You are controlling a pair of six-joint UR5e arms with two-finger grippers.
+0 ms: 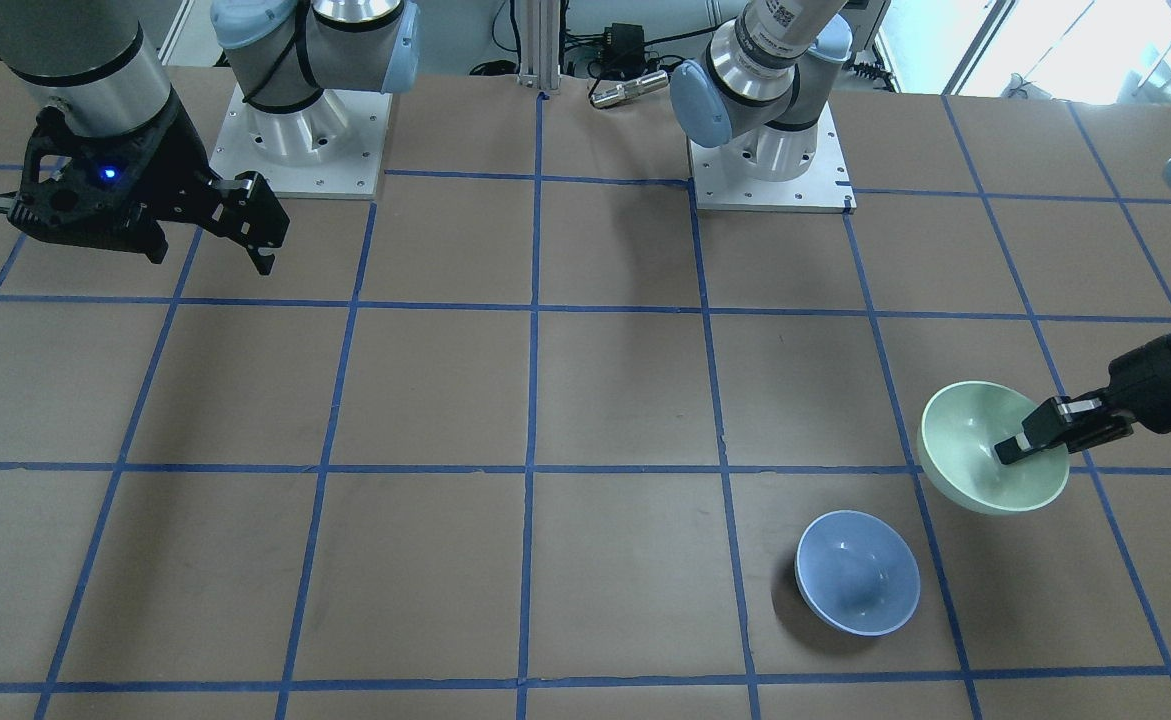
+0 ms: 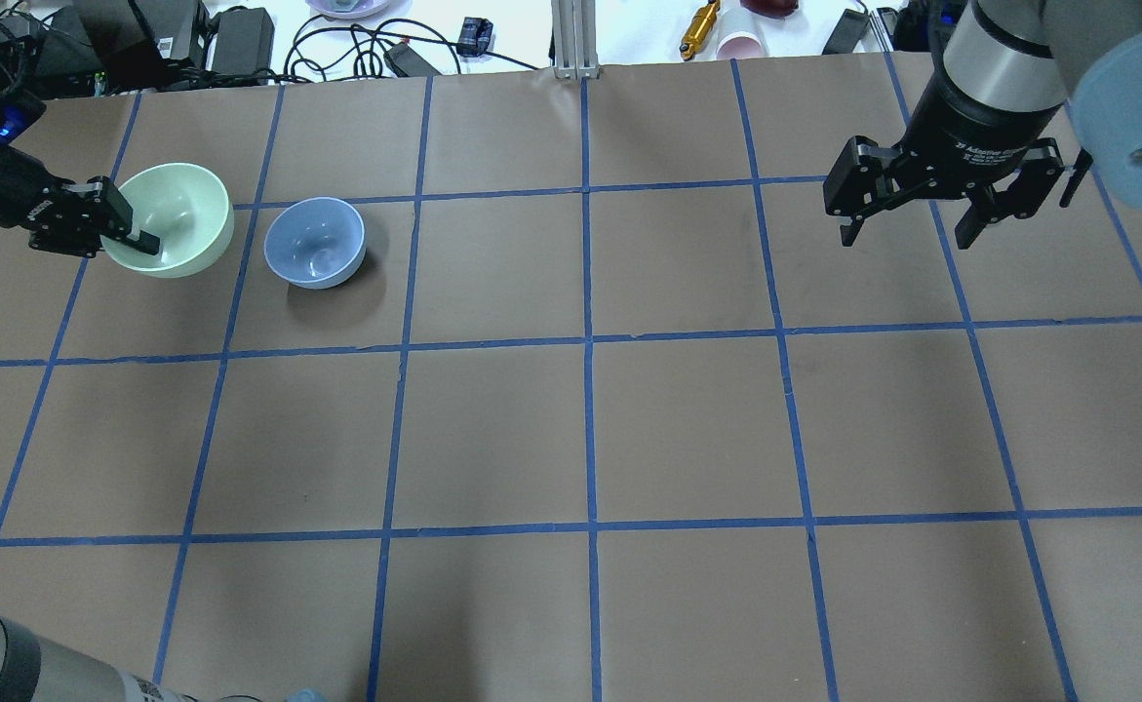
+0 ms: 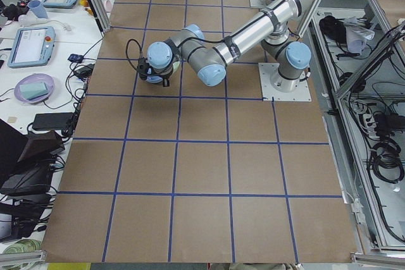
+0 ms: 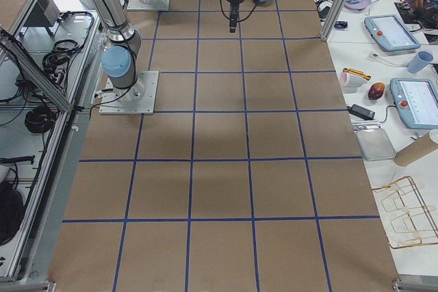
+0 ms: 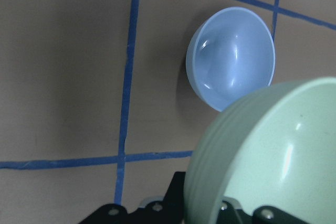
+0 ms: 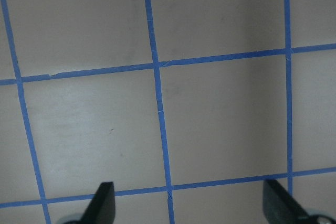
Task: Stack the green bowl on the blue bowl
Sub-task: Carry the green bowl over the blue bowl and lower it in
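My left gripper point(image 2: 132, 231) is shut on the rim of the pale mint green bowl point(image 2: 180, 210), one finger inside it, and holds it tilted above the table; it also shows in the front view point(image 1: 975, 450) and fills the lower right of the left wrist view point(image 5: 273, 156). The light blue bowl point(image 2: 315, 242) sits on the table just beside it, apart from it, seen in the front view point(image 1: 857, 572) and the left wrist view point(image 5: 233, 59). My right gripper point(image 2: 907, 229) is open and empty, high over the far right of the table point(image 1: 263, 240).
The brown table point(image 2: 590, 429) has a grid of blue tape. Cables, power bricks and cups point(image 2: 736, 44) lie beyond its far edge. A metal post point(image 2: 571, 39) stands at the middle of that edge. The arm bases point(image 1: 770, 170) are bolted near the robot's side.
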